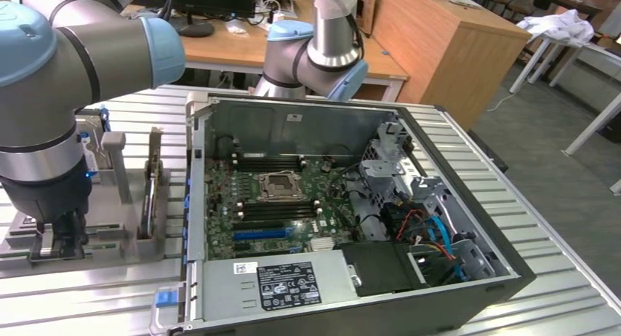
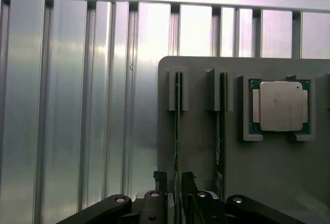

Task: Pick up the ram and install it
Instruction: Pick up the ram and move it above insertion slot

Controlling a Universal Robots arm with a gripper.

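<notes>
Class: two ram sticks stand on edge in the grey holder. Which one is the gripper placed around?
The ram stick farther from the processor chip. The gripper straddles it, not its neighbour.

1. Ram [image 2: 178, 126]: long, thin stick seen edge-on, dark w/ a hint of green.
2. Stands upright on its long edge in a slot of the grey holder [image 2: 198, 146], not lifted.
3. The middle sits btw my fingertips [image 2: 160, 176]; 2nd stick [image 2: 220, 126] slotted parallel, just beside.
</notes>
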